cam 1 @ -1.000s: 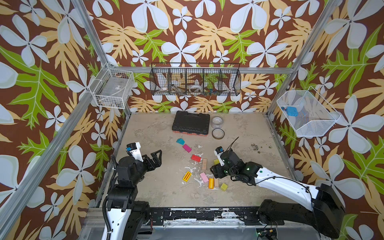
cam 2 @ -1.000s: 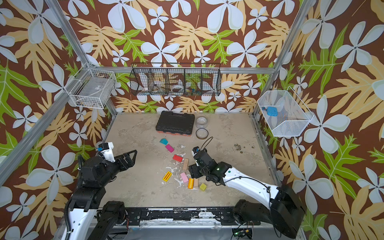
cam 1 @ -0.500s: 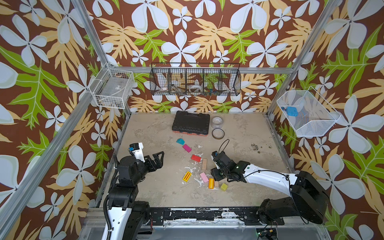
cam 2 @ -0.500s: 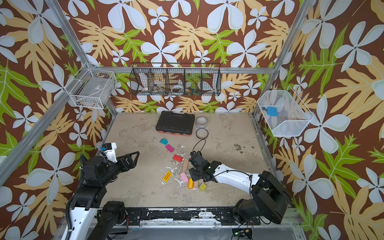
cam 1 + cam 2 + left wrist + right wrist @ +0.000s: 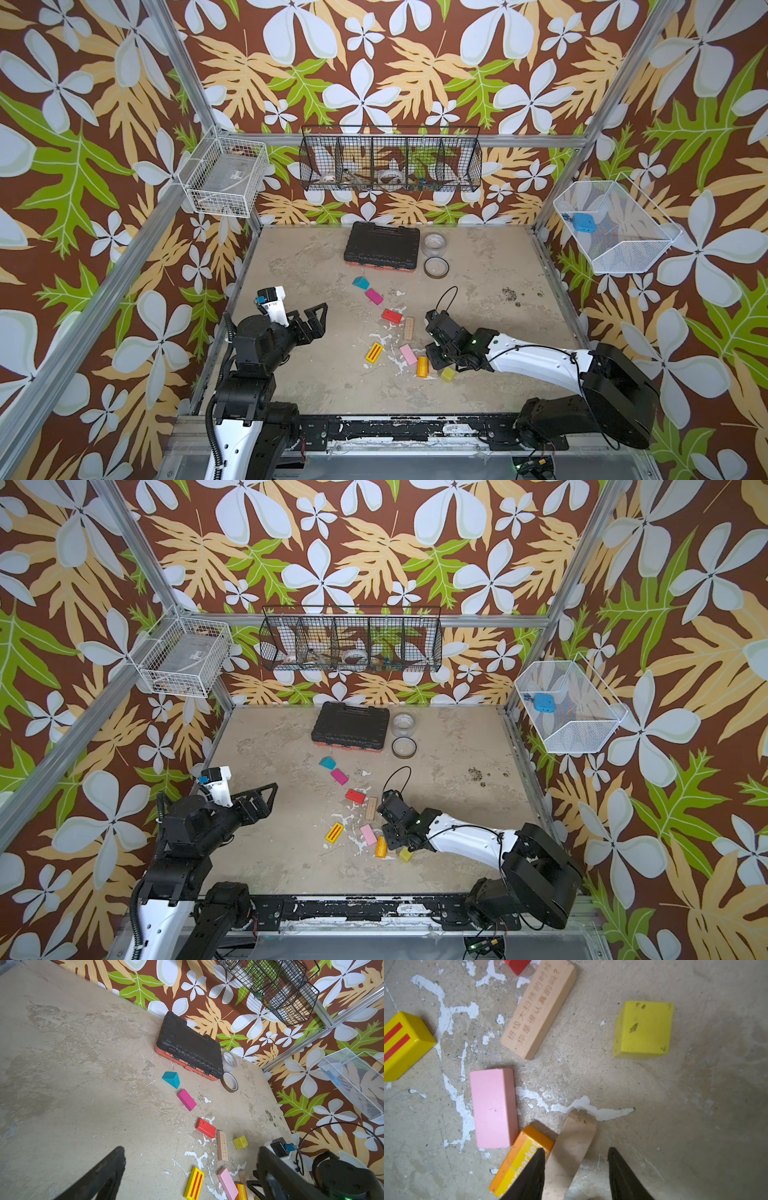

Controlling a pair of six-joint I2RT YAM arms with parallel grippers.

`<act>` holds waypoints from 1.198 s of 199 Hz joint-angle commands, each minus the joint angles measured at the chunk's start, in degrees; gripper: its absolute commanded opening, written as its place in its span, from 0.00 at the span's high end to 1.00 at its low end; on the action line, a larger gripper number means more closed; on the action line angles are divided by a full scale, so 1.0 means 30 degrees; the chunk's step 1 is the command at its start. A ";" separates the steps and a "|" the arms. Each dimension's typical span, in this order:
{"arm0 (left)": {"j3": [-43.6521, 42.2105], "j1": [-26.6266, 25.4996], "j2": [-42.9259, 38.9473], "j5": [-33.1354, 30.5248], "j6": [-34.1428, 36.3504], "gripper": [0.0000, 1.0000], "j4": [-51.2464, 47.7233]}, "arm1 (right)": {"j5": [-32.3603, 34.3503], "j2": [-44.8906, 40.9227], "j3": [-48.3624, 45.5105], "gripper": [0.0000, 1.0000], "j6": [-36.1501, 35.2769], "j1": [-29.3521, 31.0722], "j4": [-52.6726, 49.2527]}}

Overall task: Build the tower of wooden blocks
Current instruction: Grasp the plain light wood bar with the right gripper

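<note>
– Reading the table (image 5: 299,374) as a clock face, twelve at the back wall: what lies nearest the front edge?
– At about five o'clock, a yellow-green cube (image 5: 448,374), clear of its neighbours. Next to it is the orange block (image 5: 422,366), just beside the pink block (image 5: 408,354). The striped yellow brick (image 5: 374,354) lies near six, apart from them. Each lies flat on the table, none on another.
– And the right gripper (image 5: 576,1149)?
– Low over that cluster, its arm stretched in from four o'clock. In the right wrist view its jaws straddle a plain wood bar (image 5: 577,1130). One finger (image 5: 529,1174) is against the bar's edge and overlaps the orange block, while the other stands off with bare table between. So the jaws are parted, not clamped.
– Tight there?
– On the orange side, yes. A second yellow-green cube (image 5: 643,1028) sits well apart, with open floor around it.
– Mid-table?
– An engraved wood bar (image 5: 409,327) lies near the centre, with the red block (image 5: 392,316) just beside its far end. The magenta block (image 5: 374,296) and teal wedge (image 5: 360,283) string out toward eleven, with gaps between.
– The left gripper (image 5: 320,322)?
– At nine o'clock, above the table, jaws spread wide, holding nothing. From seven to ten the surface is bare.
– The far edge?
– A black tool case (image 5: 381,248) at twelve, near the back wall, with two tape rolls (image 5: 436,267) beside it toward one. Two to four is bare but for dark specks (image 5: 509,294).
</note>
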 commanded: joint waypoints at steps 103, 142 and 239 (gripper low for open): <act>-0.0057 0.0028 -0.1037 -0.0243 -0.0057 0.00 0.0287 | 0.1133 0.0808 -0.1244 0.56 0.1585 0.1190 -0.0126; -0.0087 0.0028 -0.1018 -0.0291 -0.0049 0.00 0.0293 | 0.1698 -0.0396 -0.1400 0.57 0.1678 0.1190 -0.0581; -0.0087 0.0028 -0.1216 -0.0437 -0.0132 0.00 0.0225 | 0.1914 0.0379 -0.1750 0.57 0.1420 0.1168 -0.0311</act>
